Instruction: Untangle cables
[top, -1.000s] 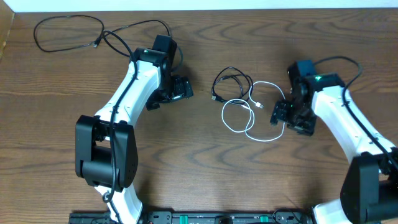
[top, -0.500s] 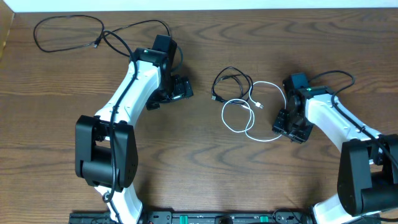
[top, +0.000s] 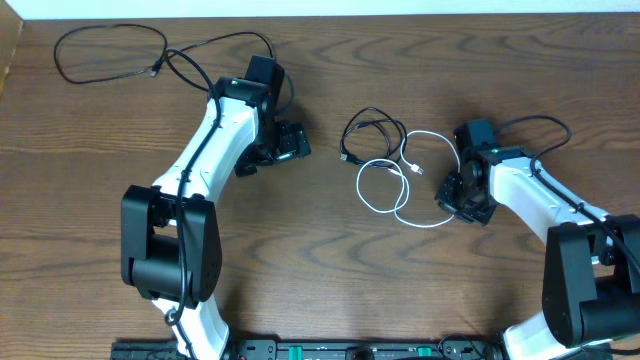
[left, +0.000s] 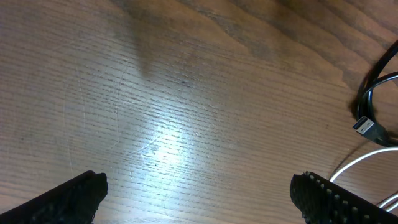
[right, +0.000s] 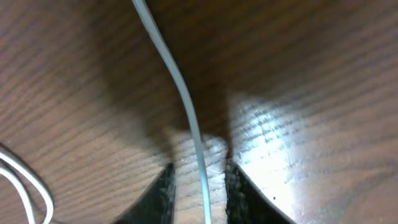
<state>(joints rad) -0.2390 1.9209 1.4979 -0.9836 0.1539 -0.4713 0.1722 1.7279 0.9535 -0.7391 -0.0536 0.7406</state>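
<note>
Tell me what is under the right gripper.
Under the right gripper, the white cable runs between its fingers on the wooden table. Overhead, the gripper covers that stretch; whether it is pinched cannot be told.

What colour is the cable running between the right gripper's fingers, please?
White; the cable shows best in the right wrist view.

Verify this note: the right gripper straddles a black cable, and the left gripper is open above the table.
Not right: the cable that the right gripper straddles is white, not black, as the right wrist view shows. The left gripper is open above the table, as noted.
</note>
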